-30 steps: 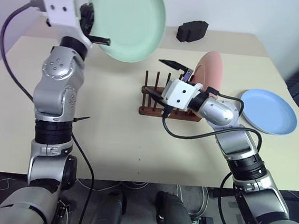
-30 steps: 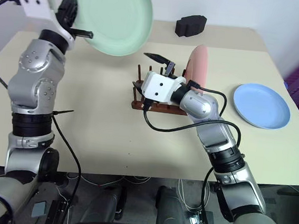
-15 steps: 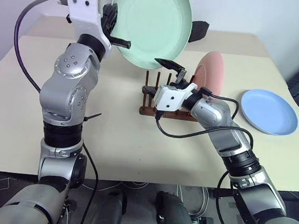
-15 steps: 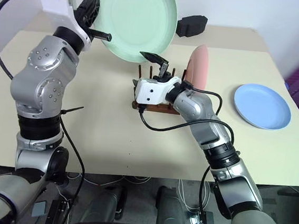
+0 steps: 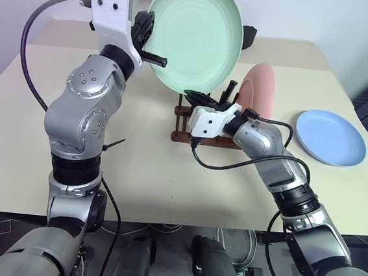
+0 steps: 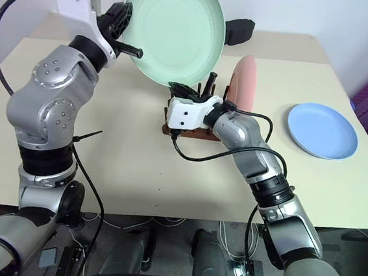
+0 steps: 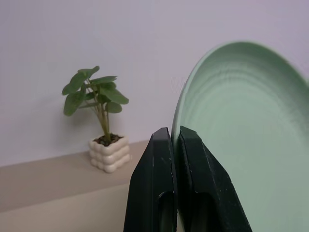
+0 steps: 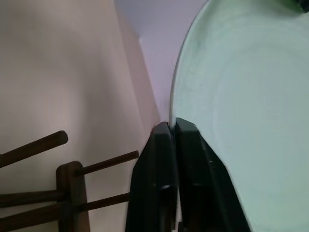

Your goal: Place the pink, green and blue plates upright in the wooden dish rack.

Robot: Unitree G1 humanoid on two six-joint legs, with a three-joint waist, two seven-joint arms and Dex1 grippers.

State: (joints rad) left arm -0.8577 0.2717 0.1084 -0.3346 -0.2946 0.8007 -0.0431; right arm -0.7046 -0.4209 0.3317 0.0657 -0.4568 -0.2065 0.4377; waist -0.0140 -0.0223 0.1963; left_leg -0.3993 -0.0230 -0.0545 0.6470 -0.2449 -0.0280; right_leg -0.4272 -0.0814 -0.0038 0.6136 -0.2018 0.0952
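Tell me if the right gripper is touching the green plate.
Touching. In the right wrist view the right gripper has its black fingers shut on the rim of the green plate, with no gap between them.

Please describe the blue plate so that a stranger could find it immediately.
Look at the beige table, then at the wooden rack near its middle. To the rack's right, the blue plate lies flat; the pink plate stands upright in the rack and the green plate is held up.
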